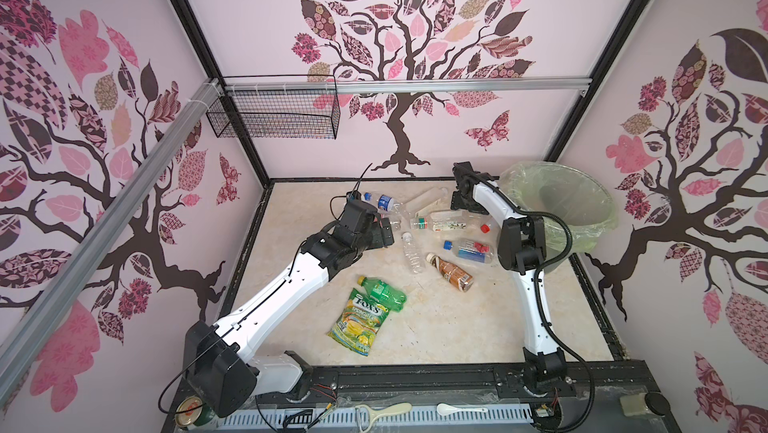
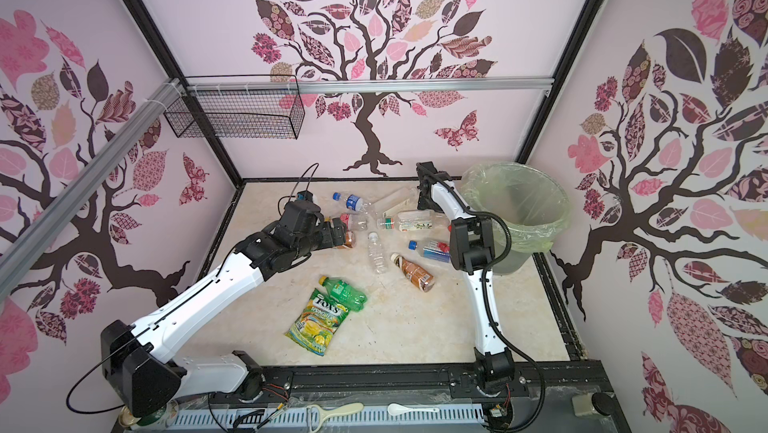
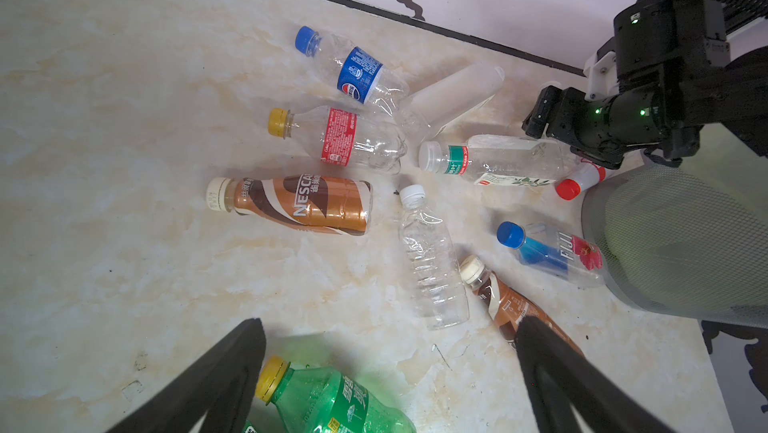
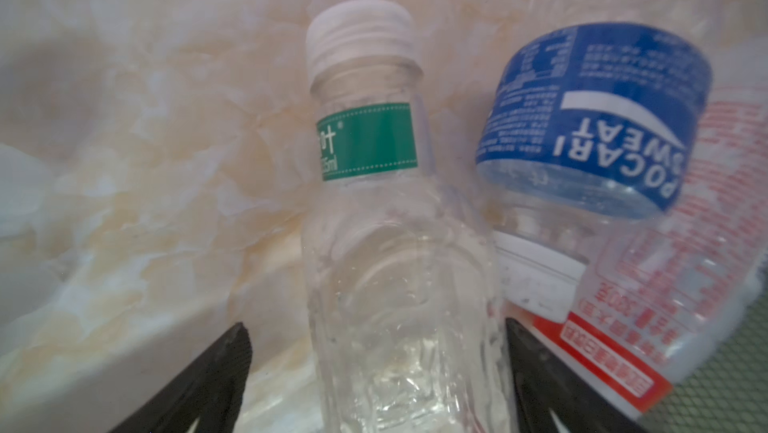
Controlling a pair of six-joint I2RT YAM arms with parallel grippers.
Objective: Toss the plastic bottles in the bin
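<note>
Fingers of the right gripper stood spread, unclenched, either side of a clear bottle with a white cap and green label. It lay on the marbled floor near the bin, its base cut off. Only the right wrist view showed this straddle; in both top views the wrist hid it. The left gripper gaped wide and empty near the other bottles.

Bright, even light, soft shadows; top views bulge at edges; right wrist view blurred
</note>
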